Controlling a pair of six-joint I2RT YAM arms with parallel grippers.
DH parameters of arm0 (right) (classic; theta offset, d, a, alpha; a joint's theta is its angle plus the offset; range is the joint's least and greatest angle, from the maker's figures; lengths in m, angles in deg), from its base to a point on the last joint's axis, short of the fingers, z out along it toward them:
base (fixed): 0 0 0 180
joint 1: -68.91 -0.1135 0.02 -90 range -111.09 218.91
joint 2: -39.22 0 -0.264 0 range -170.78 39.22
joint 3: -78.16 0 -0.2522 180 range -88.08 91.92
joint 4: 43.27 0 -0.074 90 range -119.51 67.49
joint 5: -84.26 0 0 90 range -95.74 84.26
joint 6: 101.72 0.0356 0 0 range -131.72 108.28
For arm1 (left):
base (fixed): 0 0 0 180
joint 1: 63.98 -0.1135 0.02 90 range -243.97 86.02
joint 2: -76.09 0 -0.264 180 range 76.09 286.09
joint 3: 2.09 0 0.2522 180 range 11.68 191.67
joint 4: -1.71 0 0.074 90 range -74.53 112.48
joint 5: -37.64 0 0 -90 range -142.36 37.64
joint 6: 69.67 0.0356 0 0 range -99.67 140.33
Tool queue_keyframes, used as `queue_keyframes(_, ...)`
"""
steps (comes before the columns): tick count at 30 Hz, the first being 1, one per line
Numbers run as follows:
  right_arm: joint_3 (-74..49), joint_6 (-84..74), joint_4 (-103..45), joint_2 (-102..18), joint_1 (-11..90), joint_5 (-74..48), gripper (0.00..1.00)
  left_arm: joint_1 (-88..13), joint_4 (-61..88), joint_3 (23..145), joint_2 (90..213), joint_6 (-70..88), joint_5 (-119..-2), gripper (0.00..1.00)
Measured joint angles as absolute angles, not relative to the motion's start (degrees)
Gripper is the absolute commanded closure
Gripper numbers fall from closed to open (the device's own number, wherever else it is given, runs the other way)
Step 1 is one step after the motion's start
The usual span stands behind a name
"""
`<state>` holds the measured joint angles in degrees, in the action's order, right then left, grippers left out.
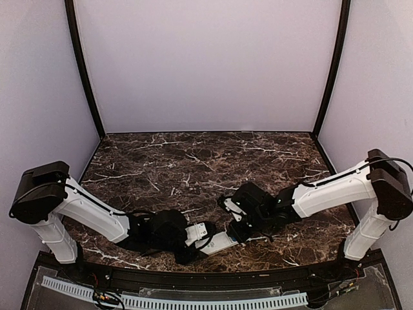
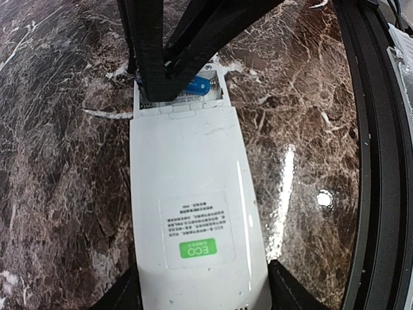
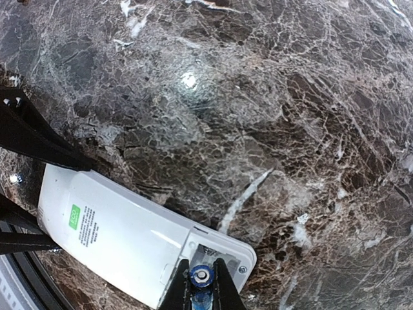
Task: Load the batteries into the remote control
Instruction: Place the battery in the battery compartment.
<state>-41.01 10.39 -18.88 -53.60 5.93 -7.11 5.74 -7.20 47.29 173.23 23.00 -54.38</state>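
Observation:
The white remote control (image 2: 193,194) lies back up, green ECO mark showing, on the dark marble near the front middle of the table (image 1: 218,243). My left gripper (image 2: 203,298) is closing on its near end, one black finger on each side. The battery compartment (image 3: 222,255) at the far end is open. My right gripper (image 3: 202,289) is shut on a blue battery (image 3: 202,277) and holds it end-on in the compartment. The battery also shows in the left wrist view (image 2: 199,86) under the right gripper's black fingers (image 2: 158,58). No other battery is in view.
The dark marble table (image 1: 193,161) is walled by pale purple panels at the back and sides. A black raised rail (image 2: 371,161) runs along the front edge close to the remote. A white slotted duct (image 1: 193,301) lies beyond it.

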Motion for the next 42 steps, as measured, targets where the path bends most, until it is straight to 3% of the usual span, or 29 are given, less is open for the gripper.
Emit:
queue_keyframes(8, -38.7, 9.8, -15.5, -54.7, 4.8, -3.5, 1.0, 5.7, -7.4, 47.2, 173.3, 22.8, -54.4, 0.64)
queue_keyframes(13, -38.7, 9.8, -15.3, -54.7, 4.6, -3.1, 1.0, 5.7, -7.7, 47.2, 173.3, 22.9, -54.7, 0.89)
queue_keyframes(16, -38.4, 9.8, -14.9, -54.7, 4.5, -2.7, 1.0, 5.7, -7.7, 47.1, 173.3, 22.9, -54.9, 0.99)
queue_keyframes(42, -39.9, 10.9, -16.7, -54.4, 4.4, -1.5, 0.99, 5.7, -8.4, 47.1, 173.7, 23.3, -55.1, 1.0)
